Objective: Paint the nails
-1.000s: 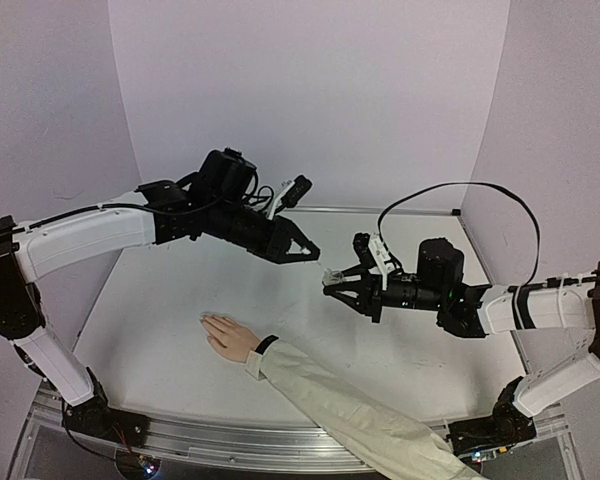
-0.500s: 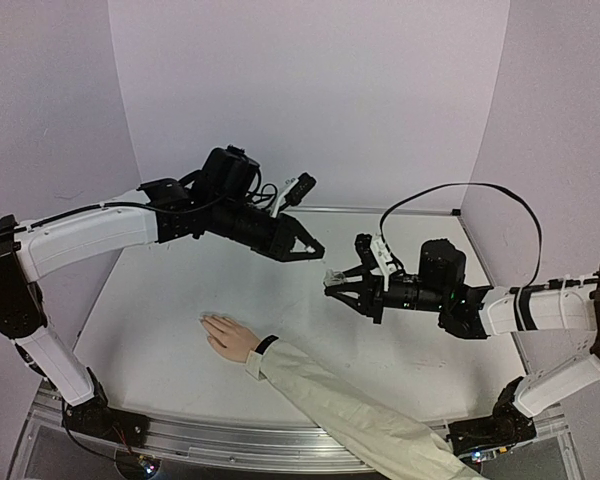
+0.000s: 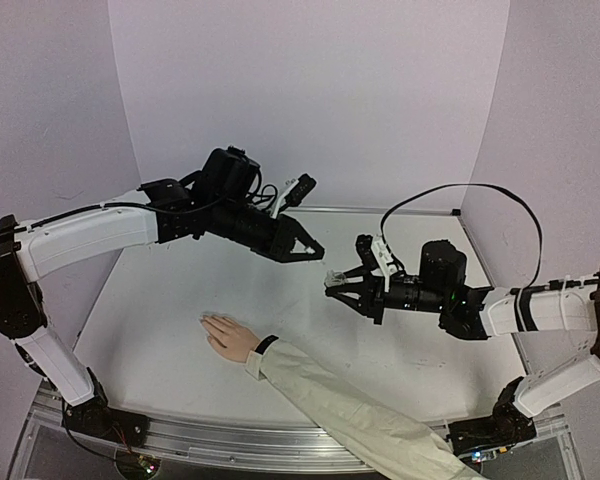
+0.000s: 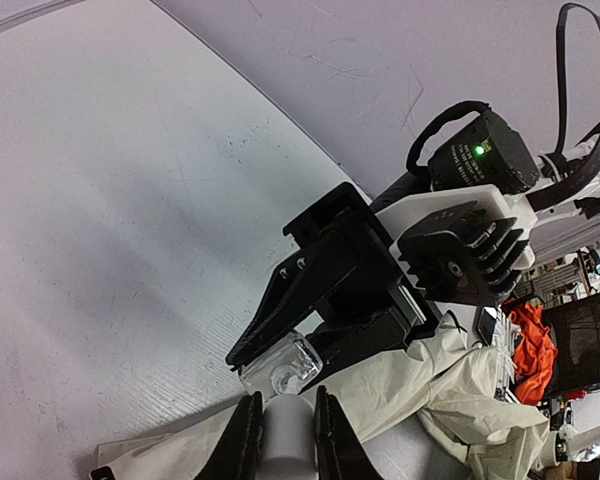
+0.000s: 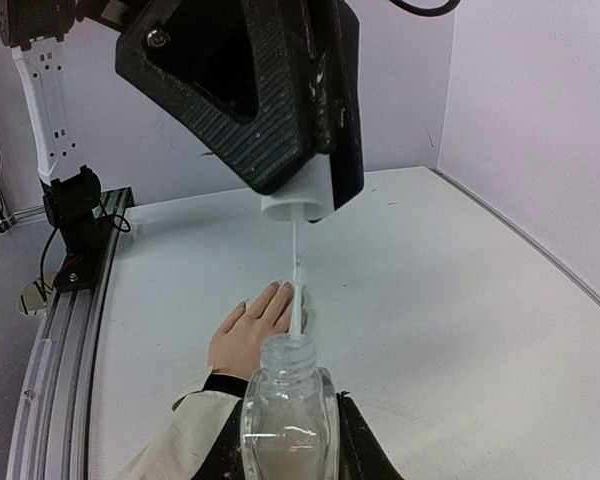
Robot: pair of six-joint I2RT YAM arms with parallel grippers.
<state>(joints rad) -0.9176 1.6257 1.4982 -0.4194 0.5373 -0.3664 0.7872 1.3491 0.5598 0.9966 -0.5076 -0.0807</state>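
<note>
While the left end effector (image 3: pixel 317 251) grips the white cylindrical brush cap (image 4: pixel 288 436) and the right end effector (image 3: pixel 329 283) the clear glass bottle (image 5: pixel 286 405), the tiny pale nails (image 3: pixel 205 320), near-left on the table (image 3: pixel 150 300), look rigid yet delicate: brush-touch only.

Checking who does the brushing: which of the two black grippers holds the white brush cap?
The left gripper, on the left in the top view, clamps the white cylindrical cap; the right gripper holds the clear glass bottle instead.
</note>
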